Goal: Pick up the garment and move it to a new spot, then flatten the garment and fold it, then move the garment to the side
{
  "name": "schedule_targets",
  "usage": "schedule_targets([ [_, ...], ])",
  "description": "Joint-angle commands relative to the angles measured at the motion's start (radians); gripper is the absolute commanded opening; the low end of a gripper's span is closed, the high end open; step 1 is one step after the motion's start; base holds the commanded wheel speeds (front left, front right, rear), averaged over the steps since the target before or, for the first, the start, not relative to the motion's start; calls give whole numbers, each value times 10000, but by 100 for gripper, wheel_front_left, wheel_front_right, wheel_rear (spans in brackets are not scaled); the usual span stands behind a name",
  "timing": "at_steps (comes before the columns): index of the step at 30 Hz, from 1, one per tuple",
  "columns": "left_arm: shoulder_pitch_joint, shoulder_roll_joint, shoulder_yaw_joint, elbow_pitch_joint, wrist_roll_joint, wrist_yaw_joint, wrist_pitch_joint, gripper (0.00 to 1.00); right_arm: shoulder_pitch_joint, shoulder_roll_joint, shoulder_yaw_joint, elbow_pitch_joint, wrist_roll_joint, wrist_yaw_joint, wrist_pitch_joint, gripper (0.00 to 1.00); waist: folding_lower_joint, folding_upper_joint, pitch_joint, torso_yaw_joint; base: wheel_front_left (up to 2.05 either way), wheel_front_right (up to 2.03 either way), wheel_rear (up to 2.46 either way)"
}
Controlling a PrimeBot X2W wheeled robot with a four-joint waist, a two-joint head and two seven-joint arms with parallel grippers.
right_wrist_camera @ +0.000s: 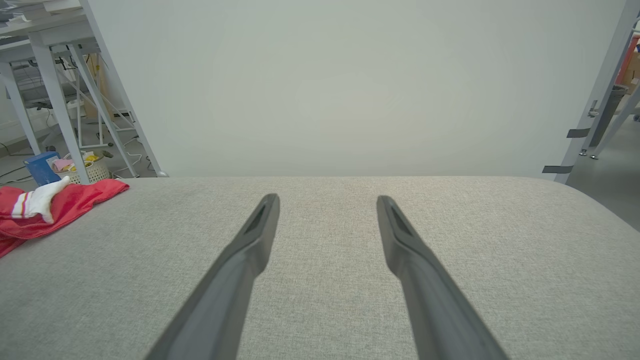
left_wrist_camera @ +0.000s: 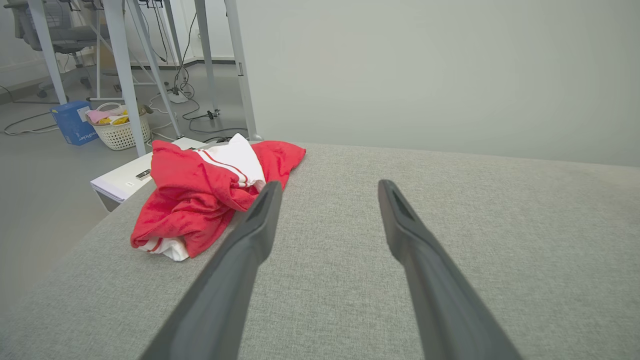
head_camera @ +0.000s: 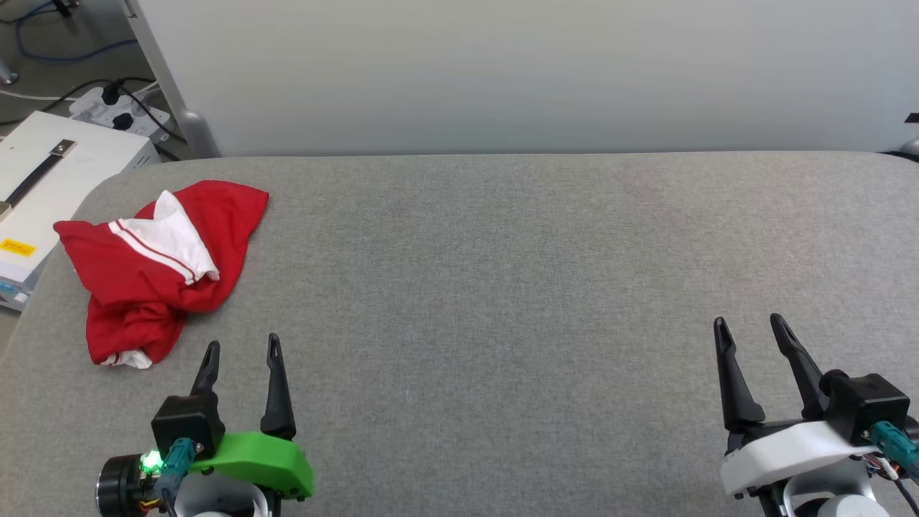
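The garment [head_camera: 154, 269] lies crumpled at the far left of the grey table [head_camera: 502, 287], red with a white sleeve and striped trim on top. My left gripper [head_camera: 242, 346] stands open just right of and nearer than the heap, not touching it. From the left wrist the garment [left_wrist_camera: 200, 195] sits ahead and to the left of my open left gripper [left_wrist_camera: 327, 187]. My right gripper [head_camera: 748, 322] stands open near the table's right front with nothing between its fingers. In the right wrist view my right gripper [right_wrist_camera: 327, 200] points over bare cloth, the garment [right_wrist_camera: 45, 210] at the far left edge.
A pale partition wall [head_camera: 502, 72] runs along the table's far edge. Off the table's left side stands a white box [head_camera: 50, 179], with a power strip and cables [head_camera: 118, 108] on the floor. A laundry basket [left_wrist_camera: 117, 127] and a blue box [left_wrist_camera: 72, 122] sit among desk legs.
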Motion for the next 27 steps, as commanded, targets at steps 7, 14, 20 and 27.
schedule_targets([
  [7, -27, -30, 82, 162, -110, 95, -232, 100, 225, 10, 2, 35, 142, -5, -265, 100, 0, 0, -41, 229, 0, 0, 0],
  [14, -84, -33, 403, 249, -322, 142, -416, 100, 233, 12, 341, -93, 18, -5, -447, 100, 0, 0, 101, 984, 0, 0, 0],
  [20, -124, -35, 686, 326, -542, 157, -540, 100, 191, 13, 593, -173, -116, -6, -570, 100, 0, 0, 240, 1705, 0, 0, 0],
  [27, -28, -39, 963, 495, -899, 170, -728, 100, 225, -54, 919, -260, -218, -6, -755, 100, 0, 0, 292, 2903, 0, 0, 0],
])
